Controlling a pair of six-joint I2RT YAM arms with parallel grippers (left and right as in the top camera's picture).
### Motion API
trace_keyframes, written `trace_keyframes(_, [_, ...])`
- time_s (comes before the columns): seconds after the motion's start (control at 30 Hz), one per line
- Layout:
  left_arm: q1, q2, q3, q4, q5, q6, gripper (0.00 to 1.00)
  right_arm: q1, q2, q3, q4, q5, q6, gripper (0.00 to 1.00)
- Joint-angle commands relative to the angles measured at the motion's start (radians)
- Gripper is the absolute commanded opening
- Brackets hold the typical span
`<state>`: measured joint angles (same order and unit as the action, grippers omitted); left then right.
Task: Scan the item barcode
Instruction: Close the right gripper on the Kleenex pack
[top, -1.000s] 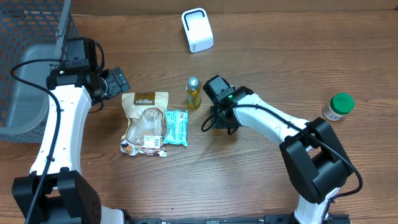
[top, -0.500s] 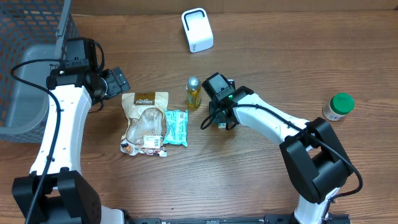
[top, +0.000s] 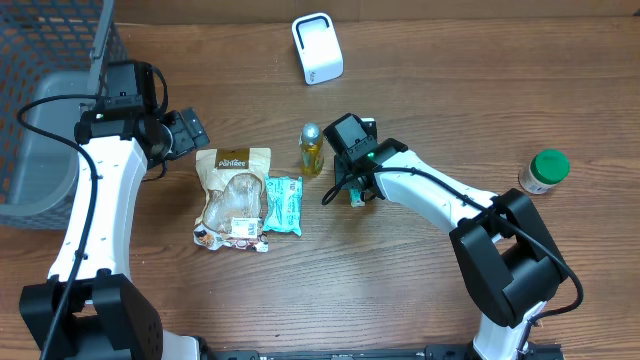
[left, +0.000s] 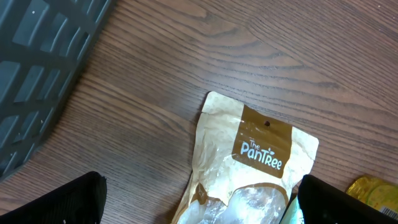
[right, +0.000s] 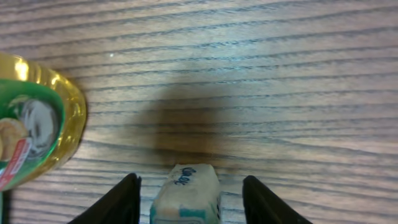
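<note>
The pack (right: 186, 194) lies flat beside the bottle (top: 312, 150), squarely between the fingers of the right gripper (right: 191, 180) — jaws half open, a gap either side, holding nothing — its long axis seemingly running back toward the wrist.

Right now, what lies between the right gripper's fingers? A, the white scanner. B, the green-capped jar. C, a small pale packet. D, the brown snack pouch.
C: the right wrist view shows a small pale packet lying between the fingers of the right gripper, with a gap on each side of it.
</note>
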<state>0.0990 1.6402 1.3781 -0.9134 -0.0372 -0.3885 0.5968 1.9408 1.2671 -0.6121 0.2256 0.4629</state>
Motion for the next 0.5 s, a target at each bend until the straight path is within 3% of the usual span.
trace_keyframes(0.0, [-0.002,-0.011,0.012,0.002,0.005,0.008,1.00,-0.003,0.001,-0.005,0.005,0.028,0.001,0.29])
trace_keyframes(0.07, [-0.002,-0.011,0.012,0.002,0.005,0.008,1.00,-0.003,0.001,-0.005,0.005,0.028,0.001,0.17])
trace_keyframes(0.17, [-0.002,-0.011,0.012,0.002,0.005,0.008,1.00,-0.003,0.001,-0.005,0.005,0.028,0.001,0.15])
trace_keyframes(0.2, [-0.002,-0.011,0.012,0.002,0.005,0.008,0.99,-0.003,0.001,-0.005,0.005,0.029,0.001,0.19])
trace_keyframes(0.3, [-0.002,-0.011,0.012,0.002,0.005,0.008,1.00,-0.003,0.001,-0.005,0.005,0.028,0.001,0.50])
trace_keyframes(0.47, [-0.002,-0.011,0.012,0.002,0.005,0.008,1.00,-0.003,0.001,-0.005,-0.015,0.015,0.002,0.57])
